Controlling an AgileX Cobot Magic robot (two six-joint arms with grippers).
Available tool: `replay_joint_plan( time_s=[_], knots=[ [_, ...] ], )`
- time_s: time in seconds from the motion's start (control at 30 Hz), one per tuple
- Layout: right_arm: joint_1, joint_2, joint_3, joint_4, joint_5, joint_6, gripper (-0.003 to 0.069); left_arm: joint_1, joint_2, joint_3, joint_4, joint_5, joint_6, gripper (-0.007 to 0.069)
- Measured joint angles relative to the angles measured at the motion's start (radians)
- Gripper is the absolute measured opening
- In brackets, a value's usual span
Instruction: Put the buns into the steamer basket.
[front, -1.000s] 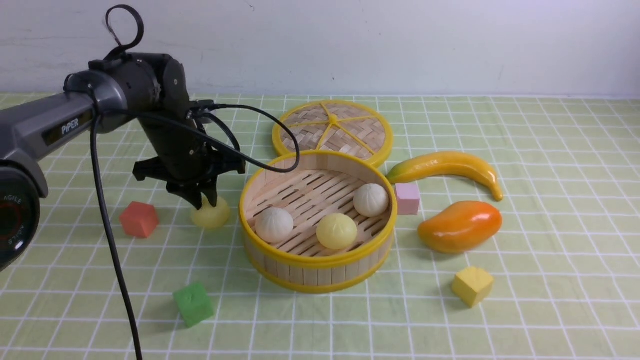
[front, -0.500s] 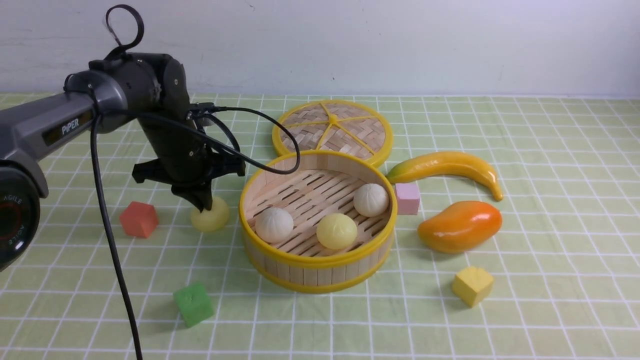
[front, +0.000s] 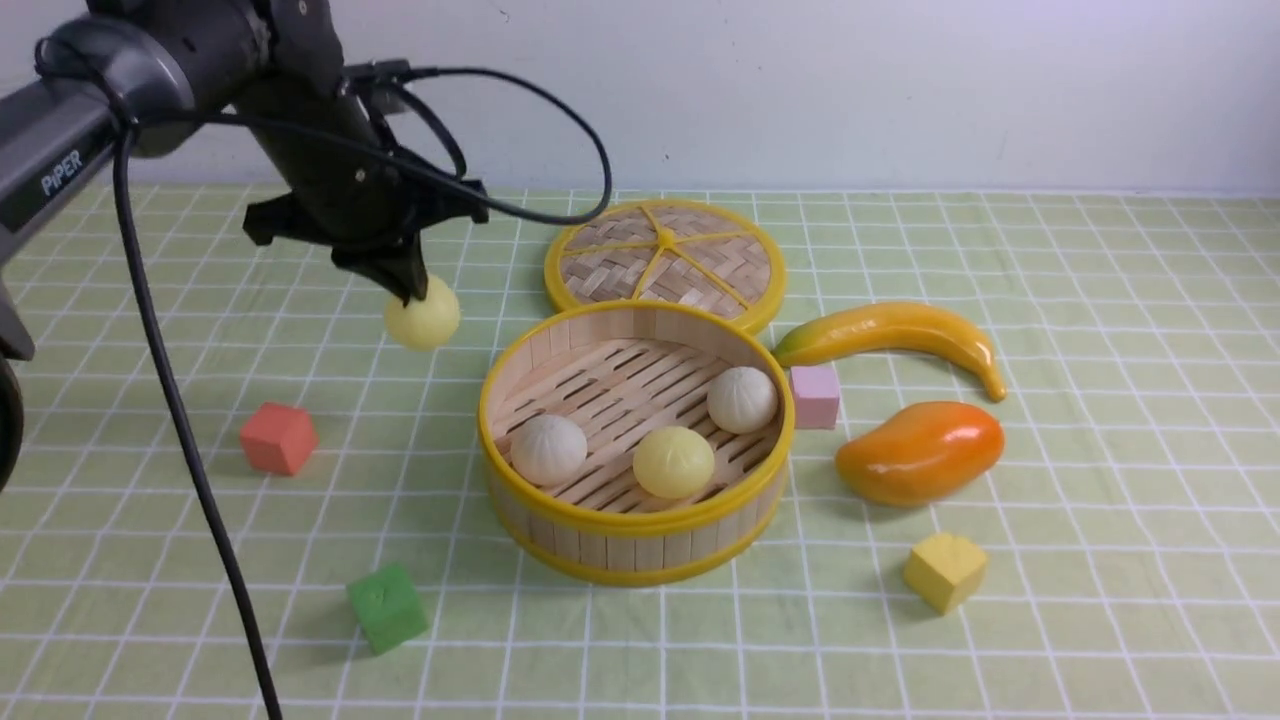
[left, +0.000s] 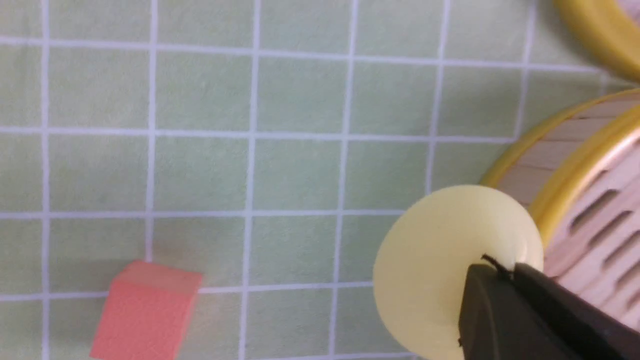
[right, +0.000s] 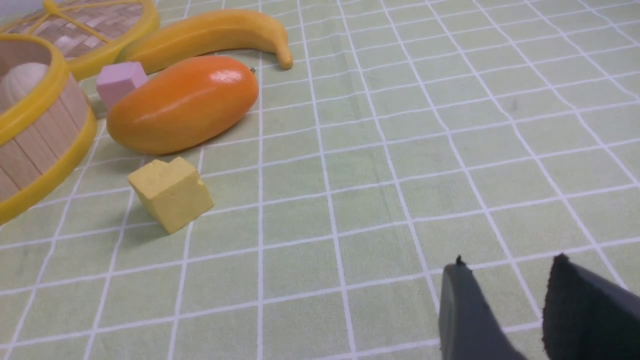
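Left hand (front: 408, 290) lifted yellow bun (front: 423, 318) off cloth.

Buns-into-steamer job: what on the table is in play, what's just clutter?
In play: steamer basket; three buns inside; fourth pale yellow bun gripped in the left hand, lifted off the table.

Clutter: woven lid, banana, mango, red, green, pink and yellow cubes.

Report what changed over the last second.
The left pincer shut on the pale yellow bun and lifted it off the cloth, up beside the steamer basket. The three buns inside, the lid, fruit and cubes stayed put.
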Motion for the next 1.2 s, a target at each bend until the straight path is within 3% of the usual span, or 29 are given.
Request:
replay_joint_plan(
  time_s=[0.23, 0.53, 0.7, 0.77, 0.8, 0.83, 0.93, 1.07, 1.2],
  knots=[
    [0.000, 0.000, 0.000, 0.000, 0.000, 0.000, 0.0239, -0.115, 0.056, -0.009, -0.043, -0.104, 0.016, -0.0013],
    [0.000, 0.000, 0.000, 0.000, 0.000, 0.000, 0.0239, -0.138, 0.157, -0.009, -0.018, -0.139, 0.014, 0.0017],
    [0.000, 0.000, 0.000, 0.000, 0.000, 0.000, 0.0239, -0.138, 0.144, -0.009, -0.011, -0.125, 0.012, 0.0157],
    [0.000, 0.000, 0.000, 0.000, 0.000, 0.000, 0.0239, -0.138, 0.126, -0.009, -0.010, -0.082, 0.012, 0.0273],
    [0.000, 0.000, 0.000, 0.000, 0.000, 0.000, 0.0239, -0.138, 0.126, -0.009, -0.010, -0.077, 0.012, 0.0282],
    [0.000, 0.000, 0.000, 0.000, 0.000, 0.000, 0.0239, -0.138, 0.104, -0.009, -0.010, -0.032, 0.012, 0.0349],
    [0.000, 0.000, 0.000, 0.000, 0.000, 0.000, 0.0239, -0.138, 0.058, -0.009, 0.007, 0.057, 0.033, 0.0441],
    [0.000, 0.000, 0.000, 0.000, 0.000, 0.000, 0.0239, -0.138, -0.031, 0.018, 0.029, 0.080, 0.043, 0.0475],
    [0.000, 0.000, 0.000, 0.000, 0.000, 0.000, 0.0239, -0.137, -0.151, 0.107, 0.030, 0.085, 0.040, 0.0453]
  ],
)
